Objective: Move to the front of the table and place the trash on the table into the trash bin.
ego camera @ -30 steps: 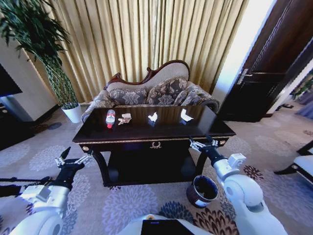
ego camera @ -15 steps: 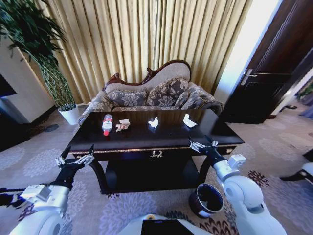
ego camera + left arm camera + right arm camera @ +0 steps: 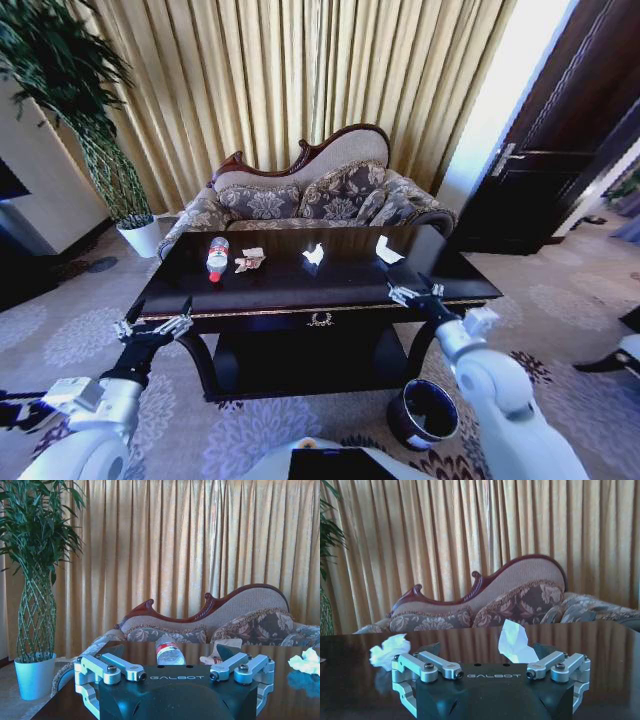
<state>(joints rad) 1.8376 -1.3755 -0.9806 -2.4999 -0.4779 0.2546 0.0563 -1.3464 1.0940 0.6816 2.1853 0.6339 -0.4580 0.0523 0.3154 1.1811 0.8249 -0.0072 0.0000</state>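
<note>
You face the table (image 3: 300, 285) from its front edge. The bottle (image 3: 216, 257) and wrapper (image 3: 249, 261) lie toward its far left corner, one tissue (image 3: 314, 254) mid-table, another (image 3: 385, 249) toward the far right. The bin (image 3: 422, 412) stands on the floor by the front right leg. Your left gripper (image 3: 153, 327) and right gripper (image 3: 414, 294) hover at the front corners, both spread and empty.

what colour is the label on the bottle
Red, on the clear bottle lying on the table; clearest in the left wrist view.
</note>
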